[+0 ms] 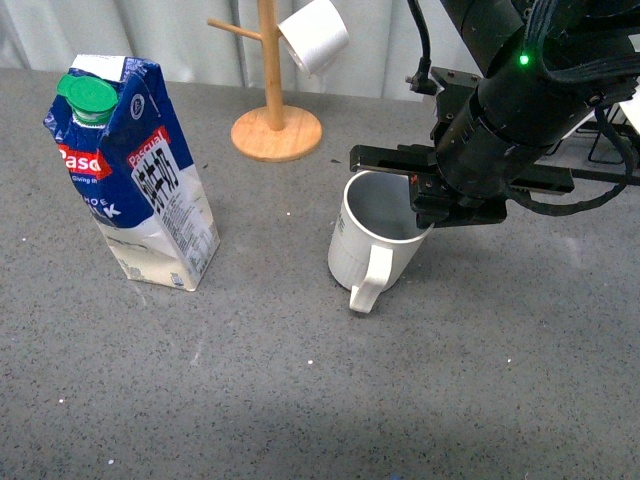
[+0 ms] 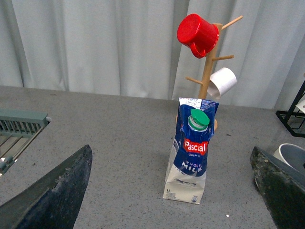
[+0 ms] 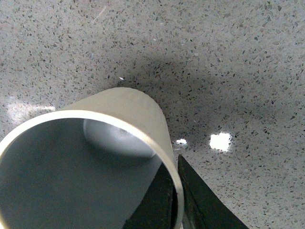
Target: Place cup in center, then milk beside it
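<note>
The cup [image 1: 370,240], a cream-white smooth mug with a grey-blue inside, is tilted near the middle of the grey table, its handle toward the front. My right gripper [image 1: 425,205] is shut on its right rim, one finger inside and one outside; the right wrist view shows the rim [image 3: 162,138] pinched between the dark fingers [image 3: 200,200]. The milk [image 1: 135,175], a blue-and-white Pascual carton with a green cap, stands upright at the left. In the left wrist view it [image 2: 190,152] stands ahead of my open left gripper [image 2: 176,191], well apart from it. The cup's rim [image 2: 291,155] shows at the right edge.
A wooden mug tree [image 1: 275,120] stands at the back with a small smooth white cup [image 1: 315,35] hanging on it; the left wrist view also shows a red mug [image 2: 198,34] on top. A black wire rack [image 1: 615,140] is at the far right. A metal rack [image 2: 19,131] lies at the left.
</note>
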